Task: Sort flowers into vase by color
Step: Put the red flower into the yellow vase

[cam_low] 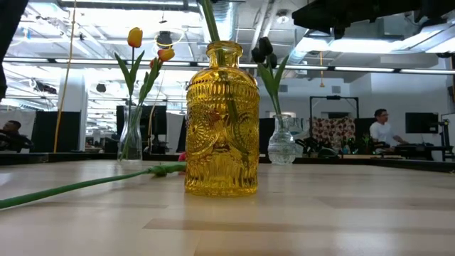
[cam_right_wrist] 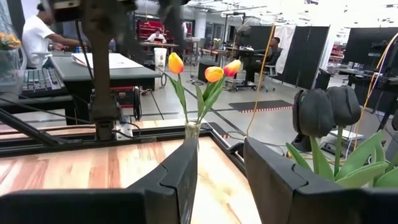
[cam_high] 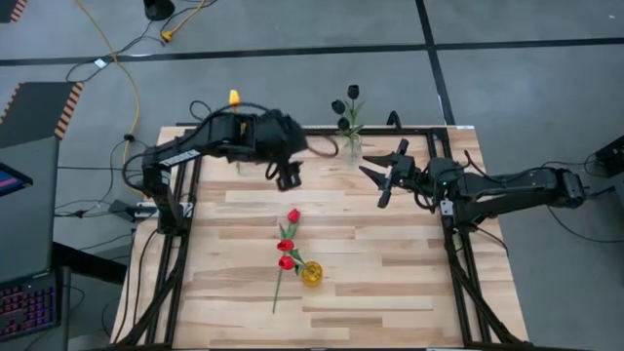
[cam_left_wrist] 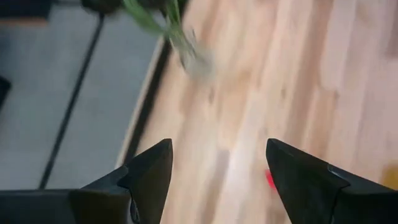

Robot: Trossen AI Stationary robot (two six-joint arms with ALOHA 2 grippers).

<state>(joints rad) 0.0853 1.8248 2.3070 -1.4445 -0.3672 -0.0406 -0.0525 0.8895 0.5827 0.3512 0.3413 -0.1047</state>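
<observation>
Yellow-orange tulips (cam_right_wrist: 213, 71) stand in a clear vase (cam_low: 131, 135) at the far left of the worktop (cam_high: 390, 283); black tulips (cam_high: 345, 107) stand in a second clear vase (cam_high: 353, 146) at the far edge, nearer my right arm. The yellow glass vase (cam_high: 311, 274) sits mid-worktop toward the near side with red tulips (cam_high: 289, 244) at it: at least one stem rises into its neck in the low view, and one red tulip stem (cam_low: 85, 183) lies flat on the wood beside it, so red is the colour not yet finished, as I judge it. My left end effector (cam_high: 288, 178) hovers above the worktop between the far vases and the red flowers, fingers (cam_left_wrist: 149, 177) spread apart, nothing between them. My right end effector (cam_high: 382, 175) waits near the black-tulip vase, fingers apart, empty. Handling estimate: the lying tulip looks very light, with a thin flexible stem that will bow and swing once lifted; the head is soft and should not be pinched. Best hold is on the bare stem, a little below the head and clear of the leaves, so the lower end hangs down to thread the narrow neck. The glass vase could tip if the stem drags its rim.
</observation>
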